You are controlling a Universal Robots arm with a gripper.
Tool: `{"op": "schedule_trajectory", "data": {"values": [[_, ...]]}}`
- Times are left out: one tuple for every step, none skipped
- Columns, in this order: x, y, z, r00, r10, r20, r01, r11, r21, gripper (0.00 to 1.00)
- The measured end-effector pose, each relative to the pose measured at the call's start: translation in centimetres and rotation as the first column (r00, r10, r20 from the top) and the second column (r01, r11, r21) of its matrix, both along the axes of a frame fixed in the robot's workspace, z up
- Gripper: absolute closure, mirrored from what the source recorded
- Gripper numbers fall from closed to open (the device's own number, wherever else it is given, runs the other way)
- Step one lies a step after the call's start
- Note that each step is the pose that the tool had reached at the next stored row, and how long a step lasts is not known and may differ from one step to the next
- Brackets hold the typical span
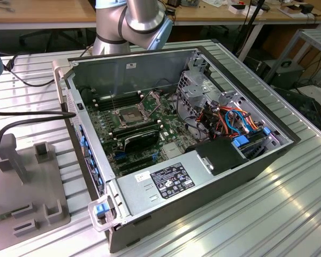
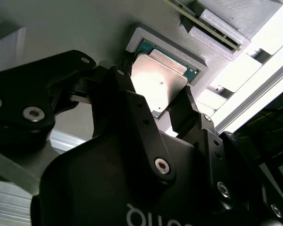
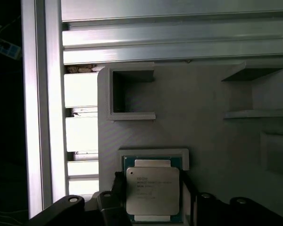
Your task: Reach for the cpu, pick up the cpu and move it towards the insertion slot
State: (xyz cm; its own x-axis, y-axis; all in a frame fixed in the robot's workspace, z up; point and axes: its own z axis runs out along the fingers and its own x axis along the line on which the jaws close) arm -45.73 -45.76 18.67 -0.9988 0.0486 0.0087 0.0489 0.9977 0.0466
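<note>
Black two-finger gripper (image 2: 155, 92) clasps the cpu (image 3: 152, 190), a thin square chip with a pale silver face and green border. Its fingers (image 2: 132, 108) press two opposite edges while the chip lies in a square recess of the grey plastic fixture plate (image 3: 203, 122). Faint dark print crosses its face, too small to read. In the exterior view, the insertion slot (image 1: 129, 114), a silvery-framed socket, sits inside the open computer case (image 1: 128, 69), to the exterior view's right of the plate, with a black printed label (image 1: 171, 179) nearer.

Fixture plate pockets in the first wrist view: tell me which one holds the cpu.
The low square-rimmed pocket, filled by the silver-faced cpu; the other pockets in this view of the grey fixture plate are bare.
</note>
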Motion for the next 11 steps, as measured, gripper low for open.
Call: {"op": "schedule_trajectory", "data": {"values": [[0.0, 0.0, 0.0, 1.0, 0.0, 0.0, 0.0, 1.0, 0.0, 0.44], [0.0, 0.0, 0.0, 1.0, 0.0, 0.0, 0.0, 1.0, 0.0, 0.45], [0.0, 0.0, 0.0, 1.0, 0.0, 0.0, 0.0, 1.0, -0.0001, 0.45], [0.0, 0.0, 0.0, 1.0, 0.0, 0.0, 0.0, 1.0, -0.0001, 0.45], [0.0, 0.0, 0.0, 1.0, 0.0, 0.0, 0.0, 1.0, -0.0001, 0.45], [0.0, 0.0, 0.0, 1.0, 0.0, 0.0, 0.0, 1.0, 0.0, 0.45], [0.0, 0.0, 0.0, 1.0, 0.0, 0.0, 0.0, 1.0, -0.0001, 0.45], [0.0, 0.0, 0.0, 1.0, 0.0, 0.0, 0.0, 1.0, -0.0001, 0.45], [0.0, 0.0, 0.0, 1.0, 0.0, 0.0, 0.0, 1.0, -0.0001, 0.45], [0.0, 0.0, 0.0, 1.0, 0.0, 0.0, 0.0, 1.0, -0.0001, 0.45], [0.01, 0.0, 0.06, 1.0, 0.0, 0.0001, 0.0, 1.0, 0.0, 0.45]]}}
